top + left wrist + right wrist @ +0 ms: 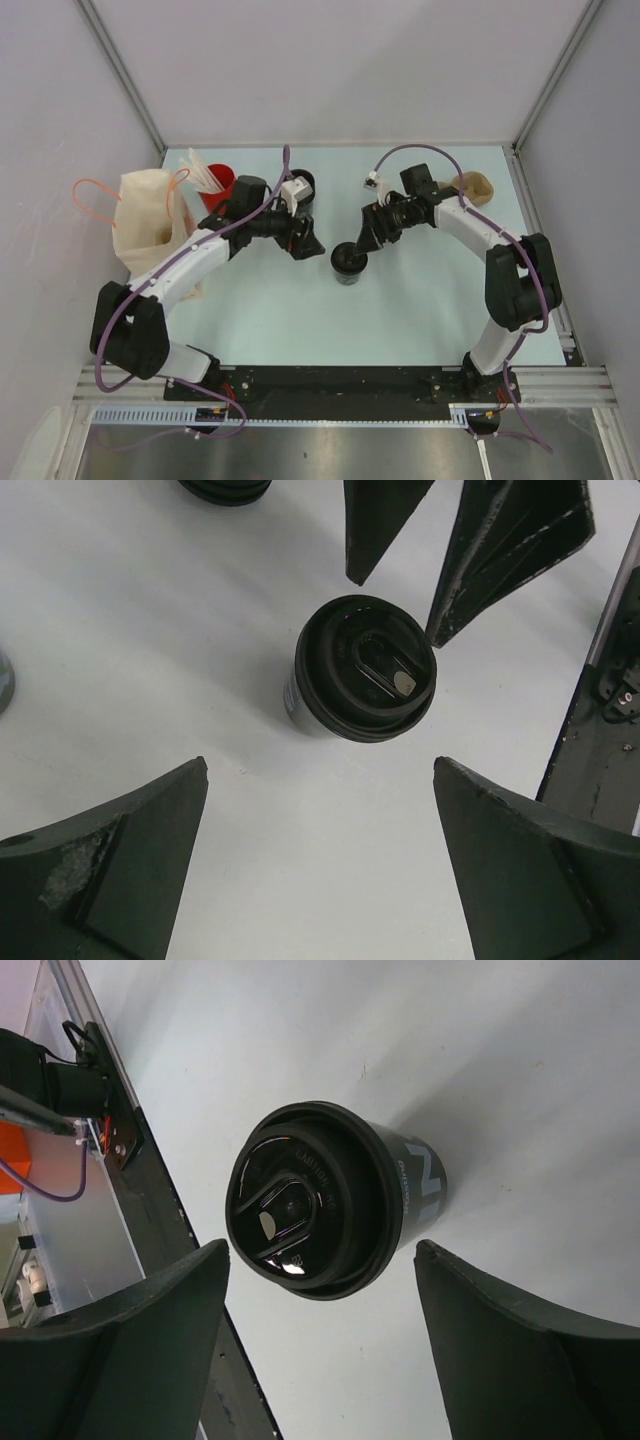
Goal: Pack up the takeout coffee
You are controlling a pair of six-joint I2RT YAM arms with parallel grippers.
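The takeout coffee stands upright mid-table between the two arms. The right gripper hovers near it with jaws parted and clear of its sides, while the left gripper hangs just to its left, spread wide and empty. To grasp well, the matte wedge fingers should meet the round dark wall below the glossy black lid, squarely and gently, since a thin disposable cup likely dents or tips on the smooth white table.

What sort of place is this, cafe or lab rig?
Likely a lab test cell: bare white panel walls on aluminium framing, left arm and right arm bolted to a base plate, staged takeout coffee.
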